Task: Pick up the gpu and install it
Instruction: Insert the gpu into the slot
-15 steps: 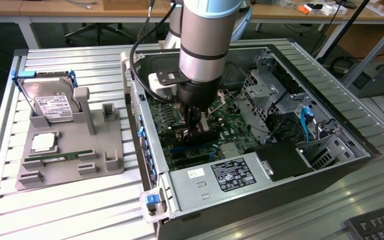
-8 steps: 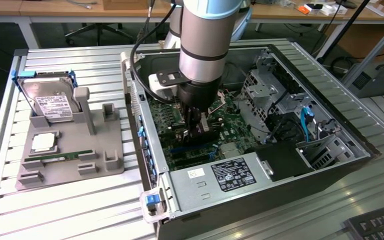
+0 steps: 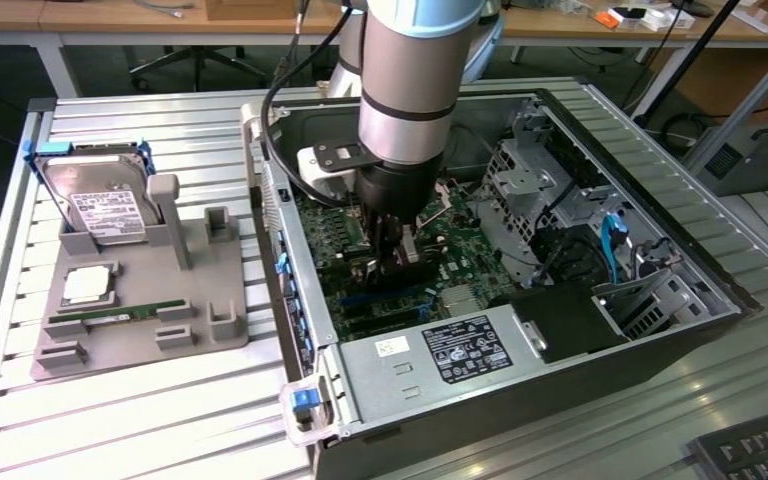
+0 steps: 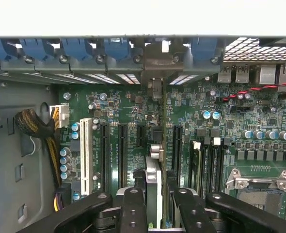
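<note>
Broadly, the slatted metal bench (image 3: 157, 420) is carrying an open desktop computer case (image 3: 651, 350), which is lying on its side toward the exterior view's right with its motherboard (image 3: 471, 245) facing up. At the near end of the case the power supply (image 3: 444, 350) is sitting with its label upward, and a drive cage (image 3: 538, 180) is standing along the right side of the board. On the exterior view's left a grey parts holder (image 3: 144, 300) is resting on the bench, propping up a hard drive (image 3: 97, 205) with a white label, with a processor chip (image 3: 87, 285) lying flat below it and a green memory stick (image 3: 117, 317) lying just in front of that. The robot arm (image 3: 411, 80) is reaching straight down into the case, and its gripper (image 4: 155, 196) is hovering low over the motherboard. Seen from the wrist, its black fingers (image 4: 133, 208) are clenching the gpu (image 4: 152, 184), a thin card seen edge-on with a grey metal edge, held upright between them. The card is hanging just above the board among the dark expansion slots (image 4: 174, 145), roughly in line with the opening in the rear bracket row (image 4: 155, 63), though whether its lower edge is touching a slot cannot be told. A white slot (image 4: 86, 155) is lying well to one side of the card, and the empty processor socket (image 4: 259, 194) is lying on the other.
</note>
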Robot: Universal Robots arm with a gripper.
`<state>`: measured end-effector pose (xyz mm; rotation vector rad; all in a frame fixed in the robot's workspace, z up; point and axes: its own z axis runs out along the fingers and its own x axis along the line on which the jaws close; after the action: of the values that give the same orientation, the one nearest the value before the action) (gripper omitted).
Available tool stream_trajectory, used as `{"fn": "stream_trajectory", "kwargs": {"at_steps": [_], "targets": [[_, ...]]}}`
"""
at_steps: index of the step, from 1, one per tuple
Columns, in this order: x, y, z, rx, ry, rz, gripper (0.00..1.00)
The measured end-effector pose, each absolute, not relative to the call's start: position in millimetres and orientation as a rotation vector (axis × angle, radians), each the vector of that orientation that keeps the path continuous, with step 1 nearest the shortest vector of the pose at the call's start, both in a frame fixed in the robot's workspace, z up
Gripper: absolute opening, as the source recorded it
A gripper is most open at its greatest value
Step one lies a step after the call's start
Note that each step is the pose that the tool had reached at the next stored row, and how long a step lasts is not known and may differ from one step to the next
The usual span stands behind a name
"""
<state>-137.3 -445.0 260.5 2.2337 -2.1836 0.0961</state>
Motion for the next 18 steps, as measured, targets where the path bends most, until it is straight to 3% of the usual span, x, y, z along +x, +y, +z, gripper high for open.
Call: {"fn": "stream_trajectory", "kwargs": {"at_steps": [18], "targets": [[-137.3, -445.0, 256.4, 2.254, -2.163, 0.096, 0.27]]}}
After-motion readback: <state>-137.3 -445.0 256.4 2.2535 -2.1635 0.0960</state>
